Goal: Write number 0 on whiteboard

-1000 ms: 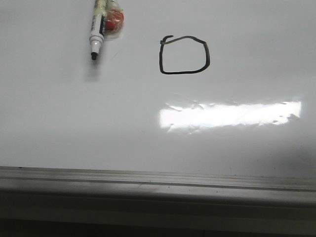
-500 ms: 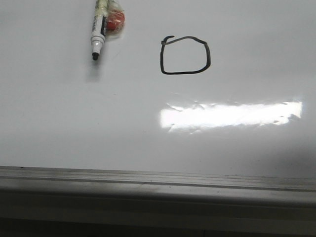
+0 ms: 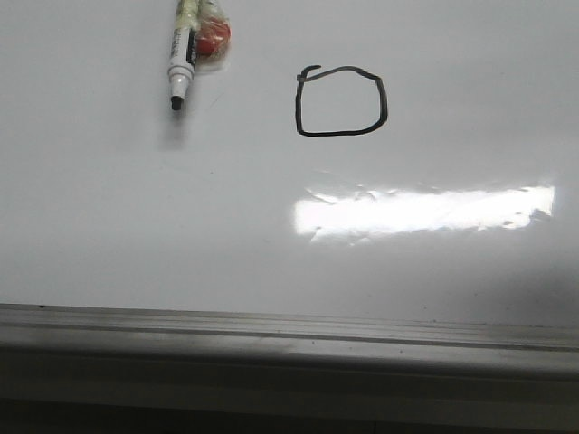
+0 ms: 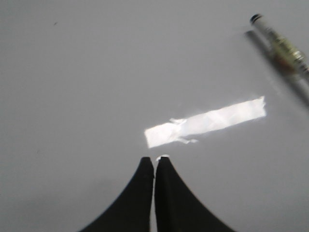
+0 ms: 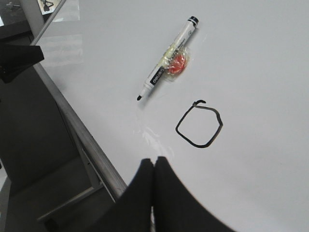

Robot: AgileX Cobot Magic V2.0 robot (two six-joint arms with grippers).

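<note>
Ink is already down: the number 0 (image 5: 199, 124), a thin black boxy loop with a small hook at one corner, sits closed on the glossy white whiteboard (image 5: 260, 58) just ahead of my right gripper (image 5: 153, 164), which is clenched on nothing. My left gripper (image 4: 154, 162) is clenched empty too, over bare board beside a bright glare strip. I judge the writing done; nothing seems left but pulling clear. The uncapped white marker (image 5: 166, 60) with its orange tag lies beyond the loop, obstructing nothing.
</note>
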